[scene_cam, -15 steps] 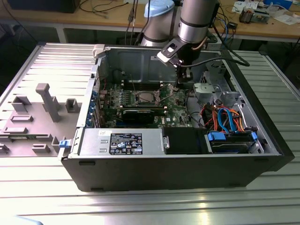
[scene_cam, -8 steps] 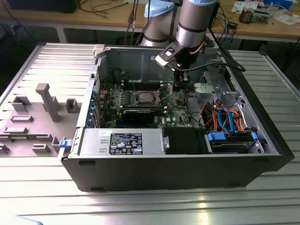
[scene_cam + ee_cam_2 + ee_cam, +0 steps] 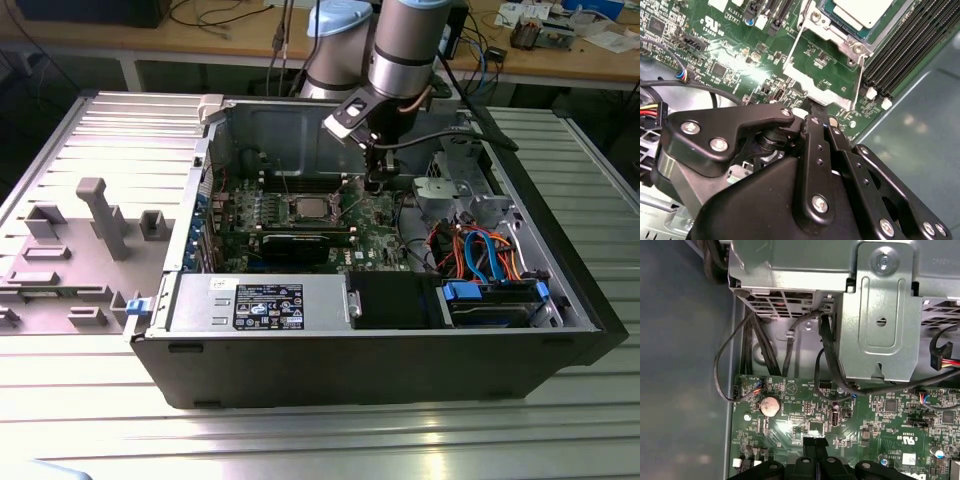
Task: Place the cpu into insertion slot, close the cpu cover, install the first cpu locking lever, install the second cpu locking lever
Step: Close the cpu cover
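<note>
The computer case [image 3: 400, 370] lies on its side on the ribbed metal counter [image 3: 300, 440], its open face up so the arm can reach straight down onto the green circuit board [image 3: 740, 50].

The cpu [image 3: 860, 12] already sits in the insertion slot [image 3: 832, 31]. Its pale metal top lies flat and square inside the silvery rim, beside the rows of long black memory slots [image 3: 905, 45]. In the exterior view the same chip [image 3: 307, 208] shows near the middle of the board.

The cpu cover [image 3: 812, 86] is not yet down. It is swung open away from the slot, and the green board shows through its square cut-out. Its free end points toward the arm, which puts that end within reach for folding it back over the chip.

The gripper [image 3: 815, 106] hangs low over the board with its tips right at the free end of the cover. The exterior view places the gripper [image 3: 378, 182] on that view's right of the slot. In both wrist views its two black fingers [image 3: 809, 442] are drawn together with almost no gap. They look closed, but I cannot tell whether a lip of the cover is pinched between them or they merely rest against it.

In the first wrist view a round coin battery [image 3: 769, 405] and a grey metal drive cage [image 3: 880, 315] lie beyond the tips, well apart from the work.
</note>
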